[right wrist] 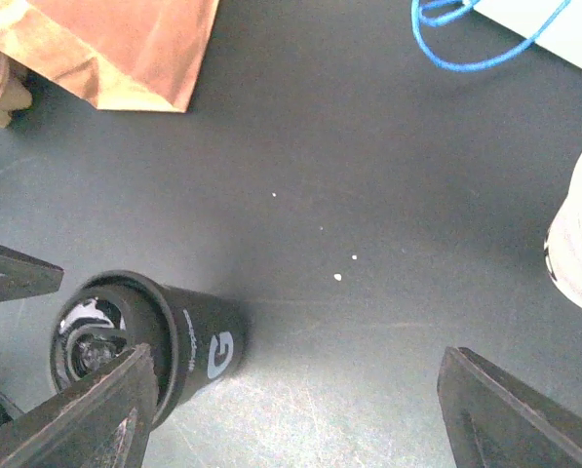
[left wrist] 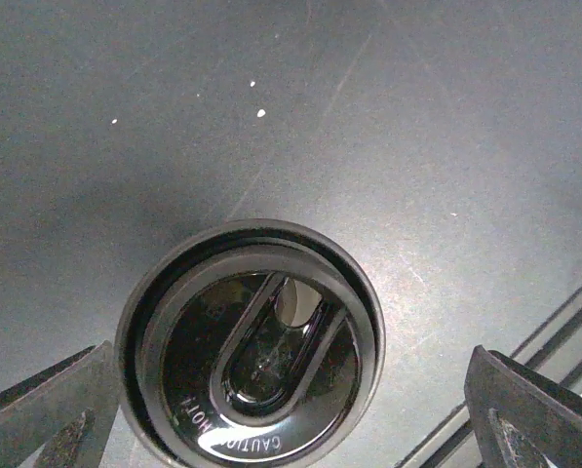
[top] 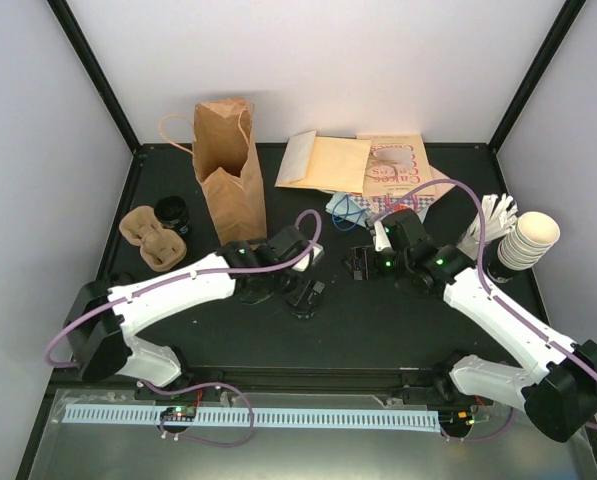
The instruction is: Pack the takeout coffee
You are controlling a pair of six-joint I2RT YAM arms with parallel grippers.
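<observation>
Matte black surface (top: 378, 330), pale walls (top: 328, 60); left end effector (left wrist: 289, 390) spread either side of the dark, glossy-lidded coffee cup (left wrist: 252, 341), 5 o'clock from the creased paper bag (top: 228, 170); right end effector (right wrist: 295, 390) apart.

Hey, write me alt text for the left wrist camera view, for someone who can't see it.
A round black lid embossed CAUTION HOT, seen from directly above on a dark table. The left gripper is open, one finger in each lower corner, either side of the lid.

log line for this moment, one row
left pincer: open, straddling lidded cup | right pincer: open, empty | paper bag: upright, cup not yet inside
</observation>
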